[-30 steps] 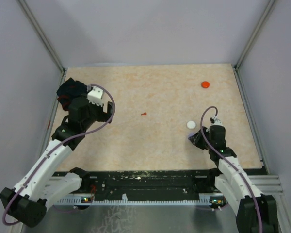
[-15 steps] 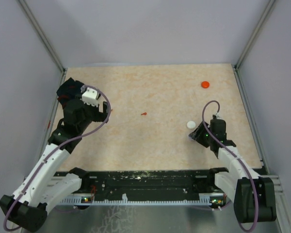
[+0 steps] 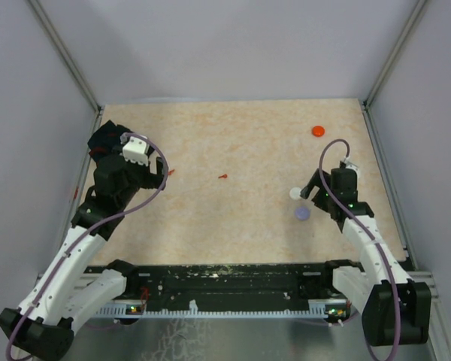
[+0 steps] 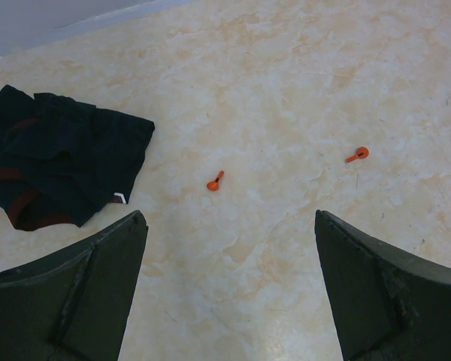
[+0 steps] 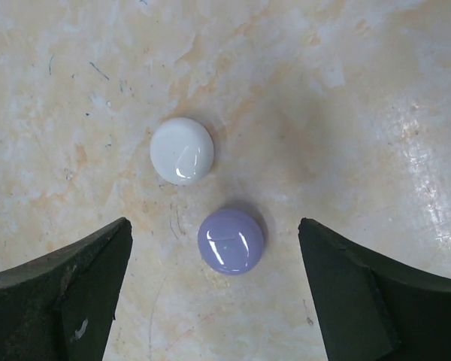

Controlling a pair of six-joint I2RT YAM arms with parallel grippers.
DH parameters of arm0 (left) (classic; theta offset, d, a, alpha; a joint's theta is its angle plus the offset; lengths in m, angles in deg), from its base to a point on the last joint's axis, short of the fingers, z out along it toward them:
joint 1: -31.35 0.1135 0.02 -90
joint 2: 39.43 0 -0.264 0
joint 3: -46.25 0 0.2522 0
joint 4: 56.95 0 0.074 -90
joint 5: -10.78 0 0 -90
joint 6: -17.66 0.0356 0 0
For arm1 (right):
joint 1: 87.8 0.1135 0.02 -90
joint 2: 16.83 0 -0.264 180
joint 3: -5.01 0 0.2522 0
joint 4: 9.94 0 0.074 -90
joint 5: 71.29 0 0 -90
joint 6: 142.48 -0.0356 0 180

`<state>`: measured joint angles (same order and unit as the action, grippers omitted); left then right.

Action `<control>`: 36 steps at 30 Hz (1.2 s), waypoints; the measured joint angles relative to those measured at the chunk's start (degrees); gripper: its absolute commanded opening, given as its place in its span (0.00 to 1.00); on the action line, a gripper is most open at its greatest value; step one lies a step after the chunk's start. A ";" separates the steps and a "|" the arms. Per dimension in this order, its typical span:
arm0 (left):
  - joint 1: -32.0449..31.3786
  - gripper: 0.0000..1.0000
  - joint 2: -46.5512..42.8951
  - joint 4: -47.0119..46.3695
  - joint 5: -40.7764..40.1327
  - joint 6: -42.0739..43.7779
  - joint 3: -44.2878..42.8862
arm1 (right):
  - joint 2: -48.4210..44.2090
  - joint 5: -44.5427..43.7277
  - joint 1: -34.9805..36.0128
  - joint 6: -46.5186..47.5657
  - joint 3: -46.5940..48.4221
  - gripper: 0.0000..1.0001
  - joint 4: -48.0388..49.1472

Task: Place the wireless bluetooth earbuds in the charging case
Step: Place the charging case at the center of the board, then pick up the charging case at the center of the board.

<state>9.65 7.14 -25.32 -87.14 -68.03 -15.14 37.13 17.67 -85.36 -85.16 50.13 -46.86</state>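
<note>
Two tiny red stemmed earbuds [image 4: 215, 183] [image 4: 357, 155] lie on the marbled tabletop ahead of my left gripper [image 4: 229, 226], which hovers open and empty. From above they show as one red earbud [image 3: 222, 177] mid-table and another [image 3: 171, 172] just beyond the left gripper [image 3: 156, 179]. A pale purple round charging case [image 5: 231, 241] lies flat and closed on the table below the wide-open fingers of my right gripper [image 5: 214, 226], touching neither. A white round case [image 5: 181, 150] sits just beyond it. The top view shows the purple case [image 3: 302, 213], the white case [image 3: 295, 193] and the right gripper [image 3: 313, 197].
A crumpled black cloth with red marks [image 4: 60, 169] lies at the table's far left edge [image 3: 109, 137]. A red round case [image 3: 318, 131] sits at the back right. Grey walls and metal posts enclose the table on three sides.
My right gripper has opened, let the purple case go onto the table next to the white one, and drawn back up and to the right. The left arm has shifted slightly back-left.
</note>
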 measured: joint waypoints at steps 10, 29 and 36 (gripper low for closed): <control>0.26 0.97 -0.11 0.00 0.00 0.00 0.00 | 10.32 -5.88 0.00 4.55 7.87 0.91 6.62; 0.98 0.96 1.62 -0.37 0.13 0.00 0.81 | 53.22 -14.16 -4.50 17.20 40.96 0.75 25.11; 1.73 0.96 3.17 -0.48 1.07 -0.02 0.87 | 64.00 -11.87 -4.83 19.76 51.52 0.75 24.63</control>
<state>11.38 10.31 -25.80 -86.07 -68.05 -14.27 101.12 5.80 -90.19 -65.41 101.64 -22.23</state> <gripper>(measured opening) 0.963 0.751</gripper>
